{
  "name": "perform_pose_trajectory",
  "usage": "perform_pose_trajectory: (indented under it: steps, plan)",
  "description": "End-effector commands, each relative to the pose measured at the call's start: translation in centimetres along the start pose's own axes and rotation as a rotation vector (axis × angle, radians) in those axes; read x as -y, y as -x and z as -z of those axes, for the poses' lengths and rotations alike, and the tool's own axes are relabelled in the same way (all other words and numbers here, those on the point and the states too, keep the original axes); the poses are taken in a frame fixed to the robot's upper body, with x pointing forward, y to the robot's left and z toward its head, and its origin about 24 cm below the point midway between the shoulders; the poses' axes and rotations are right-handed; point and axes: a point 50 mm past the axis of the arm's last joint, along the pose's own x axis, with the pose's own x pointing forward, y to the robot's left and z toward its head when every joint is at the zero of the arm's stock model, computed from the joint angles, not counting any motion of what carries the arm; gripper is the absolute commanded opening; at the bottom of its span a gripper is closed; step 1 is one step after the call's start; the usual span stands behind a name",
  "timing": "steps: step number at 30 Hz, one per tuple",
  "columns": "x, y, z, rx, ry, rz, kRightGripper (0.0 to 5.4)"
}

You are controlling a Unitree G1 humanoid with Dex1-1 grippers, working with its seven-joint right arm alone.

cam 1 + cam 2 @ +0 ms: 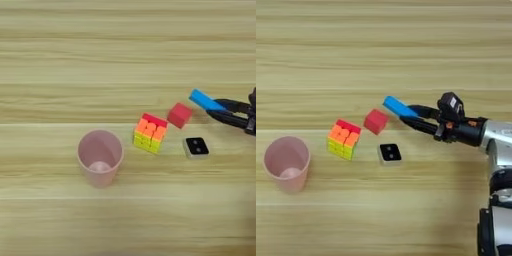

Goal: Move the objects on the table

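right gripper (408, 116) clamped, silver forearm (495, 134) extended left

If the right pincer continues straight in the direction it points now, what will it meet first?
Probably the small red cube. The right pincer, shut on the blue bar, points leftward, and the bar's far end lies just beside that cube. Height is unclear, so the bar might pass above it.

In the left eye view the right gripper (212, 109) is cut off by the right edge, its arm unseen. Its black fingers (418, 111) cover the near end of the blue bar (398, 106); the table (381, 50) runs past every edge
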Motion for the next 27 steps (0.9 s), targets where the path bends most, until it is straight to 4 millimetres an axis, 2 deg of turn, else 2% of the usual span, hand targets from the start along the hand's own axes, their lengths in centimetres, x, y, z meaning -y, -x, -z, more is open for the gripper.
perform_pose_trajectory:
  steps: [1, 13, 20, 27]
  plan:
    - [0.6, 0.4, -4.4, 0.07, 0.174, 0.004, 1.41]
    - [-4.1, -1.1, -6.6, 0.06, 0.33, -0.171, 1.41]
    - [-6.5, -2.5, -5.9, -0.024, 0.385, -0.298, 1.41]
    - [-7.5, -3.3, -4.4, -0.099, 0.385, -0.364, 1.41]
